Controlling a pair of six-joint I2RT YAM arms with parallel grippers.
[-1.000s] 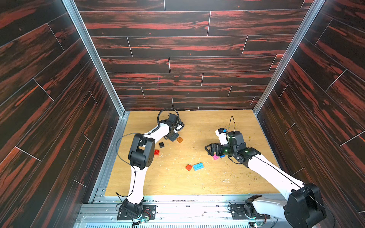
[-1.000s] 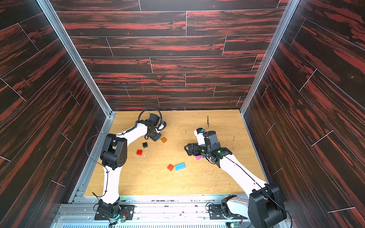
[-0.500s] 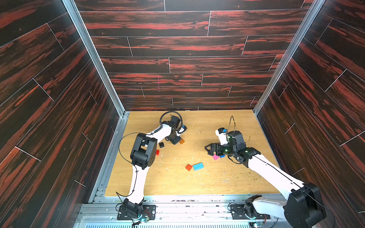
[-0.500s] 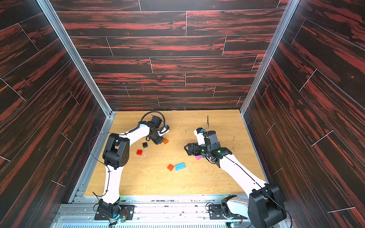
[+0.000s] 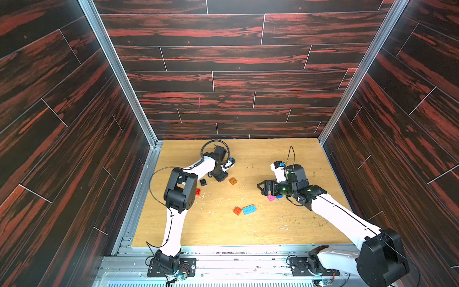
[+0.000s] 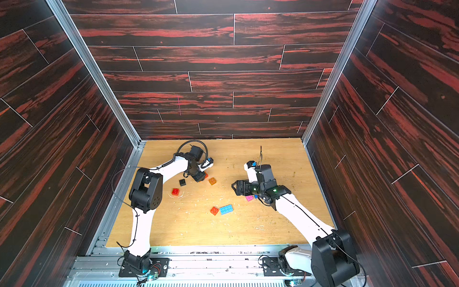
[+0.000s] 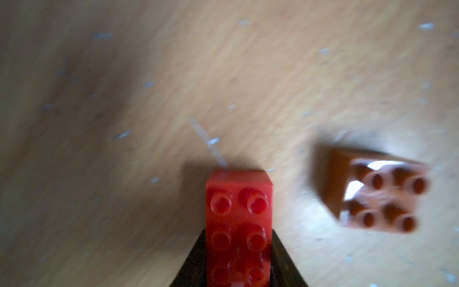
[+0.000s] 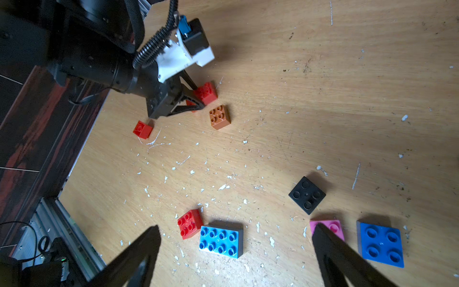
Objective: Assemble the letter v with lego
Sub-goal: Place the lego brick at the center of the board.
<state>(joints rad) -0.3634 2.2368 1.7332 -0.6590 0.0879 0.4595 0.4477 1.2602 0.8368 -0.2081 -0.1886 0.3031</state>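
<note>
Nine lego bricks are showing on the wooden surface: three red, two black, and one each of orange-brown, pink, blue and light blue. The left end effector is clamping the long red brick at upper centre-left of both top views. In the left wrist view its long axis is running from the bottom edge up toward mid-frame, studs facing the camera. The orange-brown brick is sitting just to its right, apart from it. One black brick and one red square are lying left of that end effector, beside the arm. The light blue long brick is lying studs-up at lower centre. Its long axis is running nearly left to right and rising slightly rightward, and the other red square is sitting just beside its left end. The right end effector is hanging with jaws spread wide and gripping nothing, at centre-right, over the pink brick and the blue brick. The second black brick is lying near them.
</note>
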